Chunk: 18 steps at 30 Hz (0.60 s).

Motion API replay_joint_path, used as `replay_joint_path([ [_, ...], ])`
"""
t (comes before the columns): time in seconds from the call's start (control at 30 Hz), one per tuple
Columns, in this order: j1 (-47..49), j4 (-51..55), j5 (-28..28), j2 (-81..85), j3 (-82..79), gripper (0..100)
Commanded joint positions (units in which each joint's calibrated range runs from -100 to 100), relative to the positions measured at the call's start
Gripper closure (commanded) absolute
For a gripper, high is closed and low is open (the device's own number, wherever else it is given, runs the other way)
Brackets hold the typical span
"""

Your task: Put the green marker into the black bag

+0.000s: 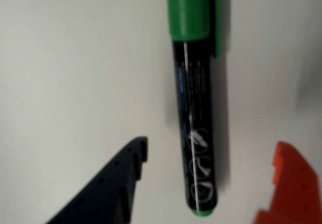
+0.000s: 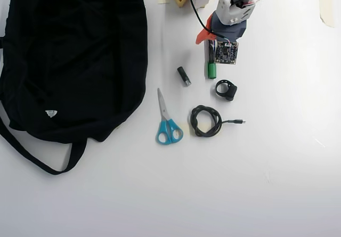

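**Gripper straddling the green marker on the white table**

While the arm is hanging over the far part of the table [image 2: 277, 157], the gripper [image 1: 211, 183] is standing wide, with nothing held between its fingers. In the wrist view, the dark blue finger [image 1: 108, 189] is entering from the lower left and the orange finger [image 1: 292, 189] from the lower right. The green marker [image 1: 195, 108] is lying flat on the table between them, touching neither. Its green cap is pointing to the top of that view, and its black barrel with white print is running down to a green end near the bottom edge.

In the overhead view, the arm's wrist and camera board are covering only part of the marker, so its green cap and some of its black barrel are showing left of the board. The black bag [image 2: 74, 56] is lying at the left, well apart from the marker, with its strap looping toward the near left and a small white label showing on its near part. Between bag and marker, a short dark battery [image 2: 184, 76] is lying just left of the marker. Blue-handled scissors [image 2: 167, 121] are lying nearer, blades pointing far. A coiled black cable [image 2: 206, 121] is resting right of the scissors, and a small black ring-shaped part [image 2: 226, 90] is sitting just beyond the cable.
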<state>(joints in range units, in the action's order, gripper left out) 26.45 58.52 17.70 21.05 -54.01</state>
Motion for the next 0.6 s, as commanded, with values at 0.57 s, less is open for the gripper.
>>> replay_joint_path([
  [0.57, 0.5, -4.9, 0.2, -10.0, 1.2, 70],
])
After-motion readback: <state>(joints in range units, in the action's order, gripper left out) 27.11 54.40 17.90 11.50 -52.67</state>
